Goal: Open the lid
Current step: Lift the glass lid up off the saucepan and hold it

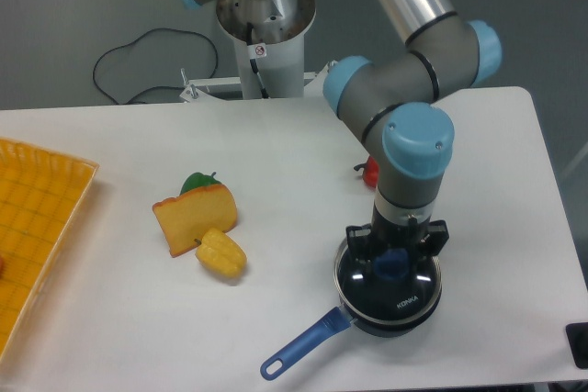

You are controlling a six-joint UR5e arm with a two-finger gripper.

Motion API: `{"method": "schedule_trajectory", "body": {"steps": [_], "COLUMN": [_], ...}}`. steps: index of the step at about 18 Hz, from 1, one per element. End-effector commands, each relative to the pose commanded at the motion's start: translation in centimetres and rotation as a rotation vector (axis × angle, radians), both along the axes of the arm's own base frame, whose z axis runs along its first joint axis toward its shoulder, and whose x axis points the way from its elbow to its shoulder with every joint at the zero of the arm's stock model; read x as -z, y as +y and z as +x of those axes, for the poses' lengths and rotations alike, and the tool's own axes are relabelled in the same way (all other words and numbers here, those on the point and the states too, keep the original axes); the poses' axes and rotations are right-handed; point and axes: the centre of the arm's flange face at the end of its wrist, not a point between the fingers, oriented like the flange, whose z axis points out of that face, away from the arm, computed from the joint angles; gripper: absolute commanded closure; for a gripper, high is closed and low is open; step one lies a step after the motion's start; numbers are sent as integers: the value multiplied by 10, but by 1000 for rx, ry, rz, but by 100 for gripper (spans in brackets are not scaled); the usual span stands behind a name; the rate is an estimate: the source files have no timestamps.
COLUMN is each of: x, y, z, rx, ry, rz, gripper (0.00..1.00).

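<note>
A white table (110, 337) fills the view, with a robot arm reaching down over its right half.

At the left edge sits a yellow tray (37, 227) with a grid pattern, cut off by the frame. Toward the middle of the table lies a toy cheese wedge (195, 216); a green piece (197, 181) shows just behind it, and a yellow toy bell pepper (222, 253) touches its front right corner.

Further right, near the front edge, a pan (354, 315) stands upright. Its blue handle (303, 346) runs toward the front-left, ending close to the front edge. The lid (409, 293) lies flat on the pan — a round glass disc with a metal rim, face up, its white lettering toward the front. Being round, it has no long axis.

The gripper (390, 263) points straight down over the lid's centre. Its fingers stand on either side of the blue knob (390, 266); whether they press on the knob or stand slightly apart from it cannot be told.

A small red object (369, 172) peeks out behind the arm (413, 135), mostly hidden.
</note>
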Motion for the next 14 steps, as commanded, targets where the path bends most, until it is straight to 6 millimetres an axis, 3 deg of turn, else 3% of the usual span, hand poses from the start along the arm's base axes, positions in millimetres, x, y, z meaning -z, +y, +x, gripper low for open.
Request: {"method": "schedule_trajectory", "body": {"steps": [9,14], "x": [-22,-22], "y": [9,11], "z": [39,49], "rx": [133,223], "ry": [-15,-10], "rz": [-20,-23], "gripper": [49,49]}}
